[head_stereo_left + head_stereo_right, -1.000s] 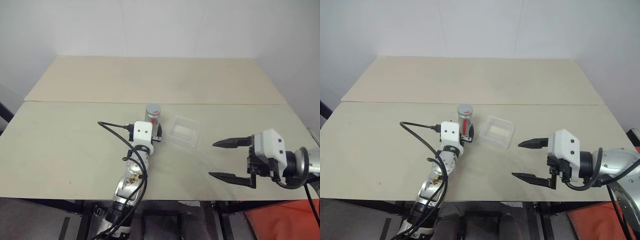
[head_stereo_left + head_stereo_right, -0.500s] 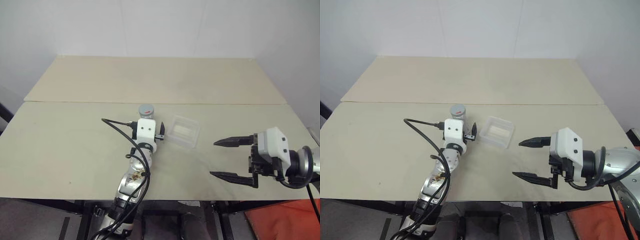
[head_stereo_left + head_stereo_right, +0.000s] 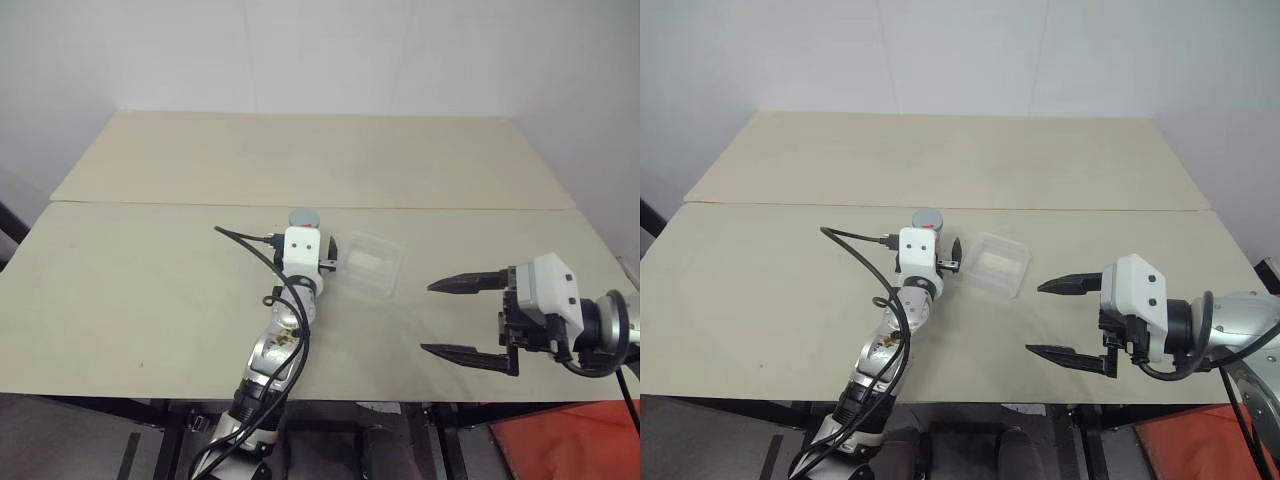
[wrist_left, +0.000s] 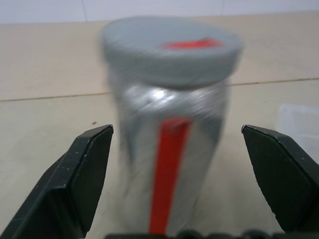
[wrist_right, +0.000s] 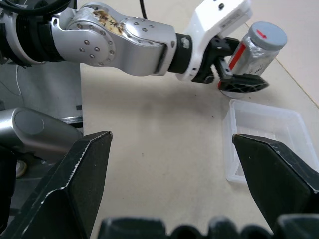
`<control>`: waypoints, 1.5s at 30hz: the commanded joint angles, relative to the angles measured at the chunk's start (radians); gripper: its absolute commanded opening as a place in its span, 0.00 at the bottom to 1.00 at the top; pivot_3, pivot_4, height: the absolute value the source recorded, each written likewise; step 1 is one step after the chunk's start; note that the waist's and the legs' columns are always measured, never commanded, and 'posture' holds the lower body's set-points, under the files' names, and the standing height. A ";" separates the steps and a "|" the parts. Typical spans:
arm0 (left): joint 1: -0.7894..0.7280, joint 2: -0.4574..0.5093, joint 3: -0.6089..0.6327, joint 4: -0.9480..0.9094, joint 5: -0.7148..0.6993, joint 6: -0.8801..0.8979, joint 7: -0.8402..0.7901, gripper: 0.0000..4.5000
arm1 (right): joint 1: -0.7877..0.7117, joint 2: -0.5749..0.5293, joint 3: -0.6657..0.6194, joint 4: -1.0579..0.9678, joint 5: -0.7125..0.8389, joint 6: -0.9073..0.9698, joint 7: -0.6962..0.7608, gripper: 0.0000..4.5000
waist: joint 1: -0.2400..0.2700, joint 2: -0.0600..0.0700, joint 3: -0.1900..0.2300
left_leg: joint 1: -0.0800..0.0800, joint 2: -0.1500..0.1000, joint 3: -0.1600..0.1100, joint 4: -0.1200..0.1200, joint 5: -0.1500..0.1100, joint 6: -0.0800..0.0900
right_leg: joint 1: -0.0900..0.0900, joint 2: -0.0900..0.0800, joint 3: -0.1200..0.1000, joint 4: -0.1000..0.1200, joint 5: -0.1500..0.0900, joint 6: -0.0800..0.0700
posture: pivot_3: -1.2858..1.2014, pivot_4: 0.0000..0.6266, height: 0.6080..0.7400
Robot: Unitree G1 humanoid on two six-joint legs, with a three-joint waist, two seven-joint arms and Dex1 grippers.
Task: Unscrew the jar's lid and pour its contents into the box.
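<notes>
Left wrist view had the jar (image 4: 169,144) standing between the spread fingers (image 4: 75,174) of your left gripper (image 3: 322,262), lid (image 4: 172,50) screwed on, neither pad touching it. Over the last second you had carried that gripper forward and to the right, so the jar went from sitting just beyond the fingertips to lying between the open fingers. In my judgement that put you ready to close on the body and hold it for unscrewing. Nearest you on the right, your right gripper (image 3: 1065,320) hung wide open and empty above the table (image 3: 150,290), well apart from the jar and unmoved. Farther out, the box (image 3: 368,264) lay just beside the jar on its right, empty as far as could be seen.
</notes>
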 commanded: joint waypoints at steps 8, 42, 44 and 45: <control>-0.039 -0.054 0.011 0.065 0.047 -0.083 0.039 1.00 | -0.001 0.000 -0.037 -0.023 0.023 -0.001 -0.005 0.99 | 0.000 0.000 0.000 | 0.000 0.000 0.000 0.000 0.000 0.000 | 0.000 0.000 0.000 0.000 0.000 0.000 | 0.52 0.24 1.00; -0.111 0.015 0.094 0.176 0.062 -0.146 -0.063 0.44 | 0.043 0.041 -0.032 -0.081 0.038 -0.005 -0.091 1.00 | -0.001 0.000 0.000 | 0.000 0.000 0.000 0.000 0.000 0.000 | 0.000 0.000 0.000 0.000 0.000 0.000 | 0.52 0.24 1.00; -0.109 0.027 0.100 0.168 0.062 -0.140 -0.070 0.44 | 0.031 0.051 -0.019 -0.083 0.039 -0.005 -0.103 1.00 | -0.001 0.000 0.000 | 0.000 0.000 0.000 0.000 0.000 0.000 | 0.000 0.000 0.000 0.000 0.000 0.000 | 0.52 0.24 1.00; -0.109 0.044 0.107 0.153 0.051 -0.129 -0.096 0.44 | 0.016 0.061 -0.004 -0.084 0.037 -0.004 -0.121 1.00 | -0.002 0.000 0.000 | 0.000 0.000 0.000 0.000 0.000 0.000 | 0.000 0.000 0.000 0.000 0.000 0.000 | 0.52 0.24 1.00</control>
